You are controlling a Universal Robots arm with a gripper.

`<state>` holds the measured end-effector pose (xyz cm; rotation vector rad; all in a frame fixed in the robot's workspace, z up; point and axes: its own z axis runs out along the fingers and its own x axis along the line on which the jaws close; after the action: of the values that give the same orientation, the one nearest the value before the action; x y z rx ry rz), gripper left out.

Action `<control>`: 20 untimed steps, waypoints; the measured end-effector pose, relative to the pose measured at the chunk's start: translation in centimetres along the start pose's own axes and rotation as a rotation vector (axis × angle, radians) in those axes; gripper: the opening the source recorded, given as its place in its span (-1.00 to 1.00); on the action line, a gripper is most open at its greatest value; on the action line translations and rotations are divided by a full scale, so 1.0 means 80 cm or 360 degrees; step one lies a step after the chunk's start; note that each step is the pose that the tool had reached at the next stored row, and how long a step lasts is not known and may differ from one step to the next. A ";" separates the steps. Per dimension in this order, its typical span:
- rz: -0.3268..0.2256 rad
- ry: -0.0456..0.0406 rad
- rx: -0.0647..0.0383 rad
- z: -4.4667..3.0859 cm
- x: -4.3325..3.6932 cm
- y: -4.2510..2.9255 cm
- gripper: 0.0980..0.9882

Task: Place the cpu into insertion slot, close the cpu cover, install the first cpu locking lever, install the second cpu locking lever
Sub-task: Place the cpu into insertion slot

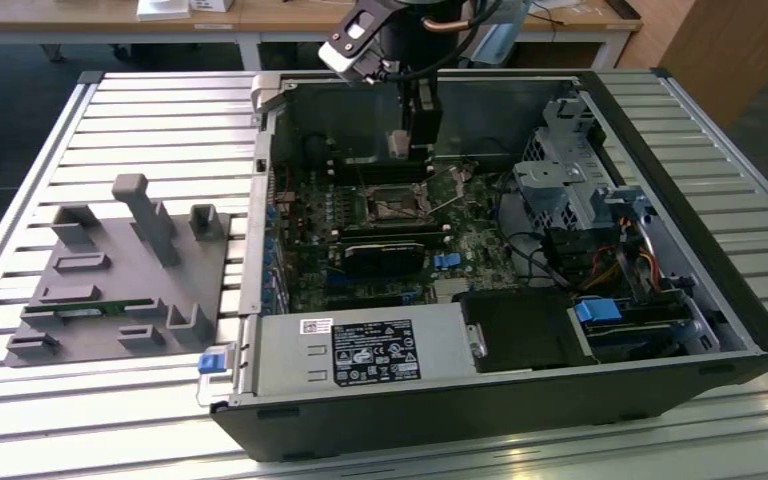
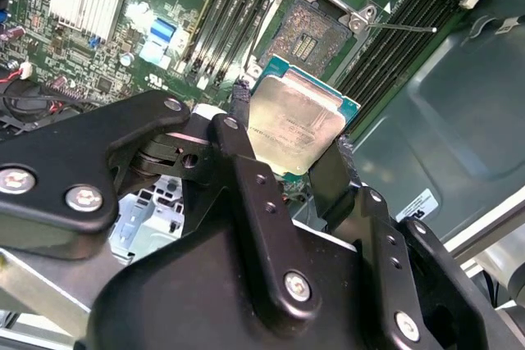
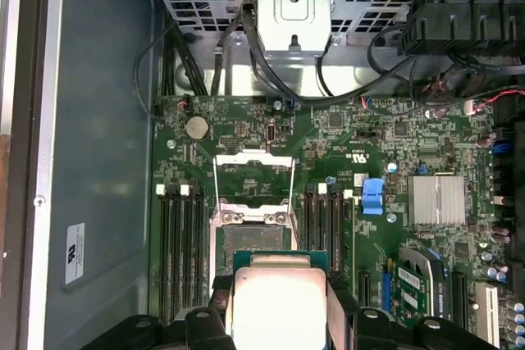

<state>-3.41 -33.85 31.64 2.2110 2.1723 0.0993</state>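
Second wrist view: gripping cpu (image 2: 299, 116) in claw (image 2: 291, 126) — poised near bare slot (image 2: 308, 34) | first wrist view: cover (image 3: 250, 215) up | unseated — all four steps left

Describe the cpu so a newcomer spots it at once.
Inside the open computer case, find the black claw over the green motherboard. The cpu is the flat silvery square pinched in it, the only chip held off the board.

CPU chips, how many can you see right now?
1. The cpu is held in the gripper near the open insertion slot, which holds none. Another could lie hidden elsewhere in the case.
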 end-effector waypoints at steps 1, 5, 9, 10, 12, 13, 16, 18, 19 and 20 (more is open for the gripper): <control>0.0000 0.0000 0.0001 0.0004 0.000 0.0000 -0.01; 0.0000 0.0000 0.0003 0.0021 0.000 -0.0001 -0.01; 0.0000 0.0000 0.0004 0.0036 0.000 -0.0003 -0.01; 0.0000 0.0000 0.0005 0.0040 0.000 -0.0003 -0.01; 0.0000 0.0000 0.0006 0.0048 0.000 -0.0003 -0.01; 0.0000 0.0000 0.0006 0.0052 0.000 -0.0004 -0.01; 0.0000 0.0000 0.0007 0.0063 0.000 -0.0005 -0.01; 0.0000 0.0000 0.0008 0.0070 0.000 -0.0005 -0.01; 0.0000 0.0000 0.0008 0.0074 0.000 -0.0006 -0.01; 0.0000 0.0000 0.0009 0.0078 0.000 -0.0006 -0.01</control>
<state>-3.41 -33.85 31.01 2.2139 2.1750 0.0935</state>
